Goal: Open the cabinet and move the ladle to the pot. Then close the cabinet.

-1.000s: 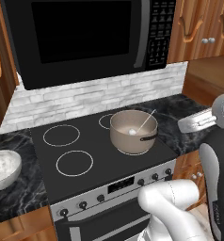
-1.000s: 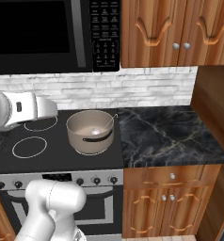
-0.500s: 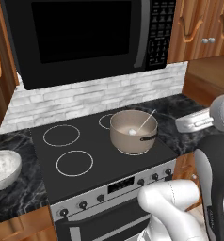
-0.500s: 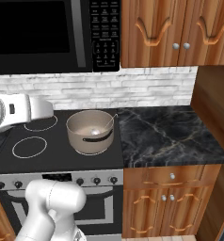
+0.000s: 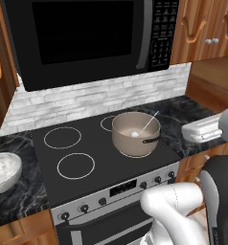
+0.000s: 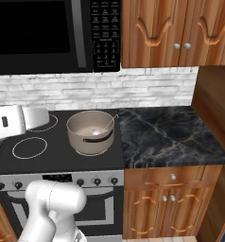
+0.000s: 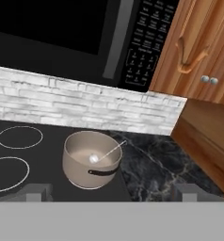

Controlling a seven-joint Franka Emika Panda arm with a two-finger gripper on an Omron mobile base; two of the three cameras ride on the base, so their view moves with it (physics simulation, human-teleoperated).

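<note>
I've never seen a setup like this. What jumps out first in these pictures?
A grey-brown pot sits on the black stovetop with a slim silvery ladle leaning inside it. Above hangs a big black microwave, and to its right a reddish wooden cabinet with both doors shut. A white speckled bowl rests on the dark marble counter left of the stove.

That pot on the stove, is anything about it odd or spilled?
Nothing is spilled or damaged. The pot stands upright on the stove with a ladle in it, bowl down, its thin handle leaning on the rim. The cabinet doors look shut.
</note>
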